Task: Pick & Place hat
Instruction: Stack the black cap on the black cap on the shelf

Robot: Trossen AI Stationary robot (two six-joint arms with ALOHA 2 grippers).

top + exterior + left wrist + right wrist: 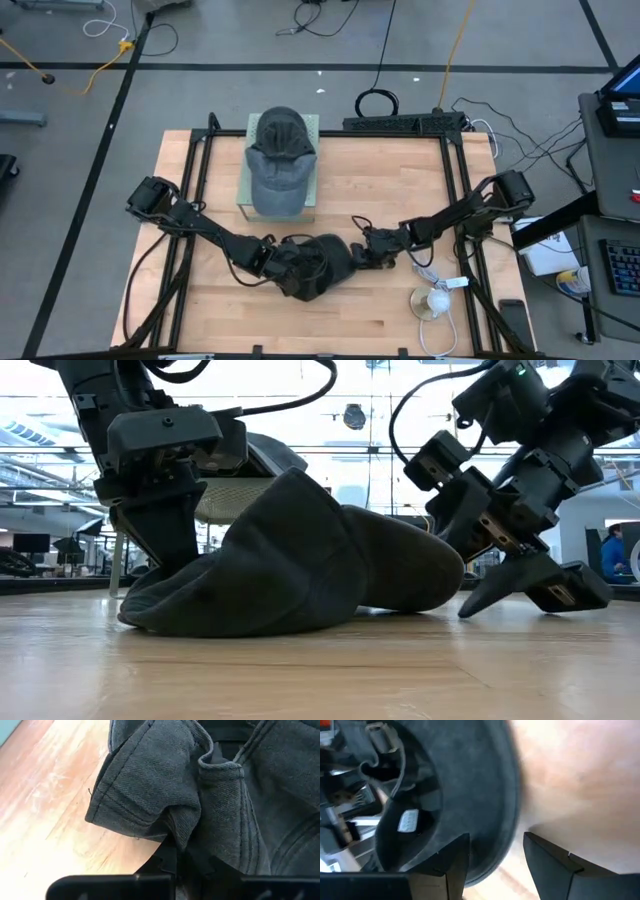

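Both arms reach low toward the table's front middle, where the left gripper pinches a crumpled dark cap lying on the wood while the right gripper, jaws spread, angles down just beside its brim.

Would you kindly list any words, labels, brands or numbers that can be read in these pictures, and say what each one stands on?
None can be read.
White label inside the dark hat, right wrist view: print too blurred to read.
Grey hat on the green mat: no logo or lettering shows.
Screen at the edge of the high view: too small to read.
Robot arms: no legible markings.
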